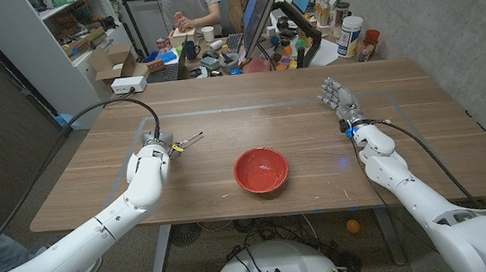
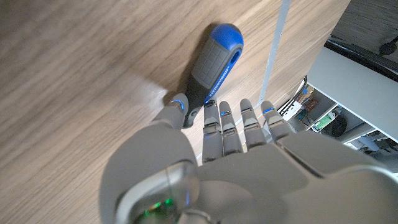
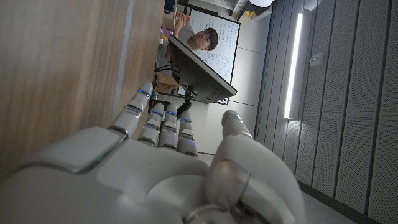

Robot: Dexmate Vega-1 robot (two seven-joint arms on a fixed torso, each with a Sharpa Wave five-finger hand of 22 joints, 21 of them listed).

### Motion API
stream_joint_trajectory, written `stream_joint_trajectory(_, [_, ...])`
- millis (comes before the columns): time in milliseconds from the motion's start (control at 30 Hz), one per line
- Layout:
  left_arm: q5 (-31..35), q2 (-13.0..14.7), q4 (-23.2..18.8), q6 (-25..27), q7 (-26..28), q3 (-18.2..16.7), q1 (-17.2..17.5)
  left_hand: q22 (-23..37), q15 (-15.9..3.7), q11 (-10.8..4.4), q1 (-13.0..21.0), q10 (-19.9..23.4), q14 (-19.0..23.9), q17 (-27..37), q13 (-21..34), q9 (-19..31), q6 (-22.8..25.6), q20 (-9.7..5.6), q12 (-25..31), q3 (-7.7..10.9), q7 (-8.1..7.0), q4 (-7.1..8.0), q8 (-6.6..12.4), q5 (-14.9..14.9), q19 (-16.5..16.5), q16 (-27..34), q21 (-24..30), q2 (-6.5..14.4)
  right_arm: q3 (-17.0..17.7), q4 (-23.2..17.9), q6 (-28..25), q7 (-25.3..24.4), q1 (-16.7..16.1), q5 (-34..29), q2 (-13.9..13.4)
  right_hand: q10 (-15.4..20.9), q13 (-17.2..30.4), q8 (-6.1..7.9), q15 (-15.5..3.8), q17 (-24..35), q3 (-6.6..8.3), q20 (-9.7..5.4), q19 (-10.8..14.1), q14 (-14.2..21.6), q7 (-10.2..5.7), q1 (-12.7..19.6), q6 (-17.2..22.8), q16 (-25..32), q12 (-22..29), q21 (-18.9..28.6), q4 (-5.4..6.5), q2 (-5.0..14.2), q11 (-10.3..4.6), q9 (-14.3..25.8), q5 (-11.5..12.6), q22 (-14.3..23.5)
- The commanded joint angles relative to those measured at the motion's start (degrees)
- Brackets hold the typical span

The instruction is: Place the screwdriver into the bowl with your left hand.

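Note:
The screwdriver (image 2: pixel 214 62) has a blue and grey handle and lies on the wooden table. My left hand (image 2: pixel 217 155) is over its near end. The thumb (image 2: pixel 177 106) touches one side of the handle and the fingers (image 2: pixel 242 121) reach out along the other side, fairly straight and not wrapped round it. In the head view my left hand (image 1: pixel 158 149) is at the table's left, and the screwdriver (image 1: pixel 191 141) pokes out of it toward the right. The red bowl (image 1: pixel 261 169) stands at the table's middle, to the right of that hand. My right hand (image 1: pixel 339 99) stands at the far right with its fingers apart, holding nothing.
A black cable (image 1: pixel 100 110) runs over the table's left part to my left arm. Behind the far edge are a monitor (image 1: pixel 258 7), boxes, bottles and a seated person (image 1: pixel 190 1). Bare wood (image 1: pixel 222 111) lies between the hands and around the bowl.

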Motion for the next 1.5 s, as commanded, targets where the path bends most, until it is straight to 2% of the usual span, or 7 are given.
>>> stream_joint_trajectory(33, [0.59, -0.70, 0.46, 0.19, 0.79, -0.08, 0.34, 0.16, -0.31, -0.65, 3.25, 1.47, 0.96, 0.16, -0.05, 0.24, 1.47, 0.15, 0.19, 1.76, 0.01, -0.01, 0.27, 1.29, 0.54, 0.15, 0.19, 0.94, -0.11, -0.71, 0.20, -0.28, -0.10, -0.04, -0.29, 0.18, 0.17, 0.02, 0.11, -0.02, -0.31, -0.03, 0.00, 0.36, -0.19, -0.43, 0.26, 0.00, 0.04, 0.15, 0.06, -0.36, 0.17, 0.26, 0.12, 0.19])
stream_joint_trajectory(100, [0.75, -0.70, 0.49, 0.19, 0.98, -0.06, 0.41, 0.16, -0.58, -0.45, 4.91, 2.28, 1.66, 0.13, -0.06, 0.29, 2.88, 0.04, 0.24, 2.40, 0.07, 0.01, 0.38, 1.84, 1.13, 0.21, 0.31, 1.23, -0.14, -0.50, 0.32, -0.20, 0.00, 0.00, -0.19, 0.18, 0.17, 0.02, 0.14, -0.02, -0.32, 0.00, -0.02, 0.37, -0.15, -0.43, 0.26, 0.01, 0.04, 0.14, 0.06, -0.36, 0.18, 0.26, 0.12, 0.19])
stream_joint_trajectory(233, [1.09, -1.19, 0.80, 0.88, 1.53, -0.10, 0.62, 0.16, -1.04, -1.09, 7.36, 3.60, 2.52, 0.14, -0.08, 0.36, 4.53, 0.11, 0.39, 3.52, 0.15, 0.02, 0.43, 2.61, 1.80, 0.31, 0.43, 1.99, -0.22, -0.09, 0.37, -0.11, 0.19, 0.06, -0.01, 0.14, 0.17, 0.01, 0.09, -0.03, -0.34, 0.00, -0.02, 0.39, -0.19, -0.44, 0.21, 0.02, 0.03, 0.15, 0.07, -0.35, 0.18, 0.26, 0.12, 0.19])
stream_joint_trajectory(367, [0.49, -1.58, 0.85, 1.41, 4.30, -0.61, 1.44, 0.16, -2.03, -2.46, 10.47, 6.39, 4.80, 0.28, -0.05, 0.60, 8.99, -0.39, 0.80, 4.62, 0.04, 0.56, 1.04, 3.19, 3.26, 0.89, 0.74, 2.80, -0.34, -0.03, 0.19, -0.08, 0.22, 0.04, 0.00, 0.17, 0.17, 0.01, 0.05, -0.03, -0.36, 0.00, -0.05, 0.36, -0.19, -0.46, 0.23, 0.00, 0.04, 0.14, 0.06, -0.37, 0.22, 0.26, 0.12, 0.19])
stream_joint_trajectory(400, [0.43, -1.63, 0.88, 1.51, 4.69, -0.63, 1.52, 0.16, -2.15, -3.00, 10.92, 7.10, 5.05, 0.27, -0.05, 0.64, 9.51, -0.49, 0.96, 4.75, -0.43, 0.60, 1.03, 3.22, 3.46, 0.91, 0.78, 2.82, -0.35, -0.11, 0.09, -0.11, 0.18, 0.05, -0.02, 0.14, 0.17, 0.02, 0.07, -0.04, -0.36, 0.00, -0.05, 0.37, -0.21, -0.46, 0.24, 0.00, 0.03, 0.14, 0.06, -0.37, 0.20, 0.26, 0.12, 0.19])
stream_joint_trajectory(967, [-2.05, -2.21, 1.18, 2.14, 9.88, -0.74, 1.67, 0.17, -2.53, -3.17, 12.15, 8.33, 6.05, 0.24, -0.01, 0.86, 11.33, -0.91, 0.90, 4.70, -0.93, 0.97, 0.77, 3.20, 4.09, 0.95, 0.82, 2.70, -0.59, -1.86, -0.46, -0.72, -0.48, -0.26, -0.42, 0.14, 0.17, 0.01, 0.05, -0.06, -0.43, 0.02, -0.12, 0.32, -0.27, -0.49, 0.22, -0.01, 0.02, 0.13, 0.07, -0.35, 0.14, 0.26, 0.12, 0.19])
stream_joint_trajectory(1500, [-5.14, -2.78, 1.14, 3.18, 18.50, -0.94, 2.49, 0.18, -2.50, -3.41, 12.58, 9.10, 6.65, 0.24, 0.04, 1.00, 11.57, -0.93, 0.91, 4.47, -1.13, 1.15, 0.33, 3.15, 4.47, 1.01, 0.87, 2.67, -0.98, -3.78, -0.79, -1.62, -0.89, -0.86, -0.91, 0.12, 0.17, 0.01, 0.03, -0.09, -0.50, 0.00, -0.13, 0.33, -0.19, -0.51, 0.23, 0.00, 0.02, 0.14, 0.07, -0.33, 0.19, 0.26, 0.13, 0.19])
